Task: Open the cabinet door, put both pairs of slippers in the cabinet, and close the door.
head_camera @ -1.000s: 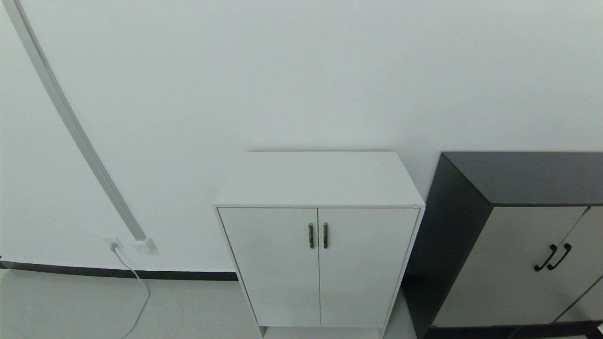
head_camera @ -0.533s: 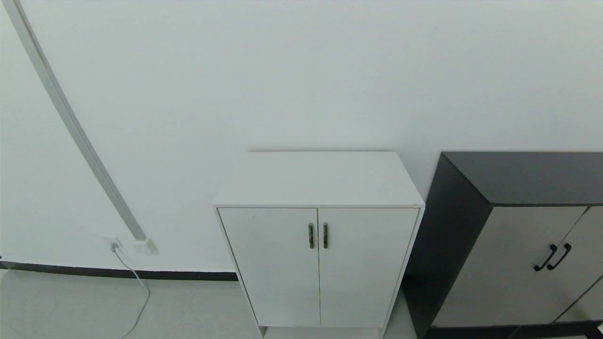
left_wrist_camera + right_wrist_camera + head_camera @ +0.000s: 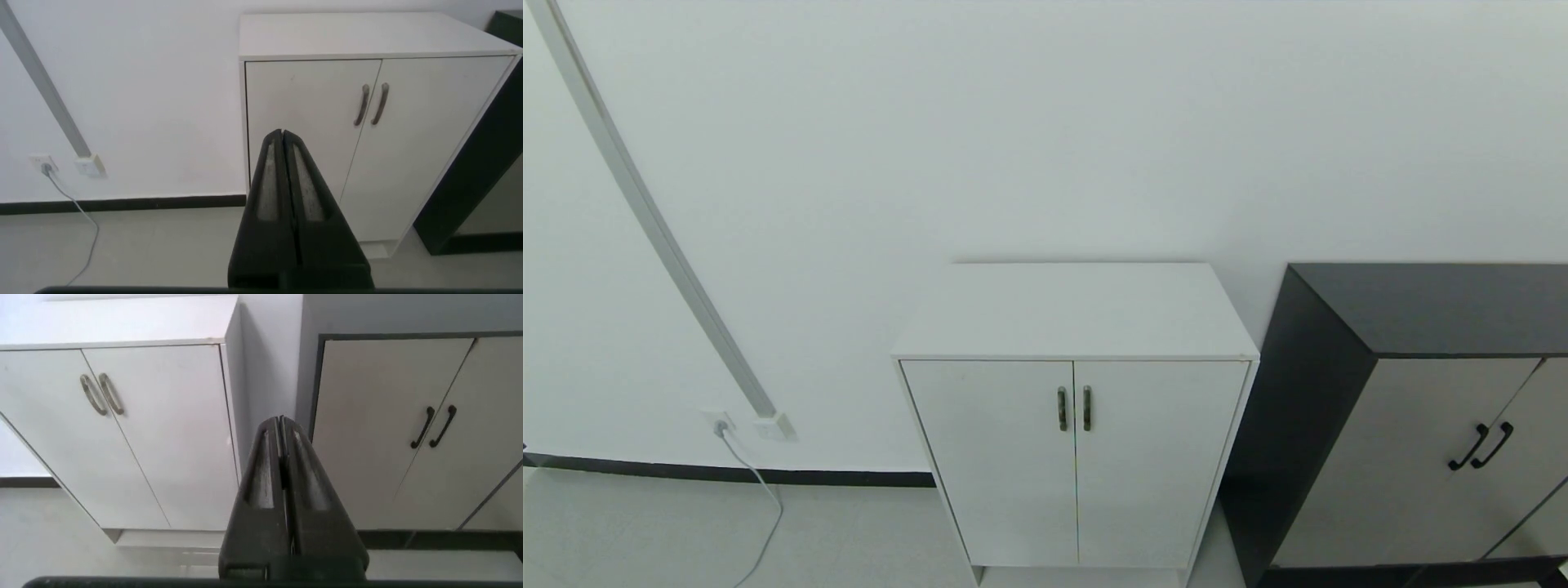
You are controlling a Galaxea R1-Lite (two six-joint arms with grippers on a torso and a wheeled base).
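White laminate covered the cabinet [image 3: 1075, 314], which stood against the pale wall [image 3: 1045, 122] in the middle of the head view. Its left door [image 3: 992, 457] and right door [image 3: 1152, 457] were both shut and met at a thin seam, with two slim metal handles [image 3: 1062, 408] upright side by side near the top. Just to its right stood a black-sided cabinet [image 3: 1307, 408] with grey doors and curved black pulls [image 3: 1480, 446].

The left gripper [image 3: 282, 135] hung in front of the white cabinet's left door, well apart from it, its dark fingers pressed flat together with nothing between them. The right gripper [image 3: 280, 420] was likewise clenched and empty, facing the narrow strip where the two cabinets met.

Off to the left, a grey conduit [image 3: 645, 212] ran down the wall to a wall socket [image 3: 717, 422], and from it a white cable [image 3: 768, 506] trailed onto the pale floor [image 3: 645, 531] past a black skirting [image 3: 727, 472].
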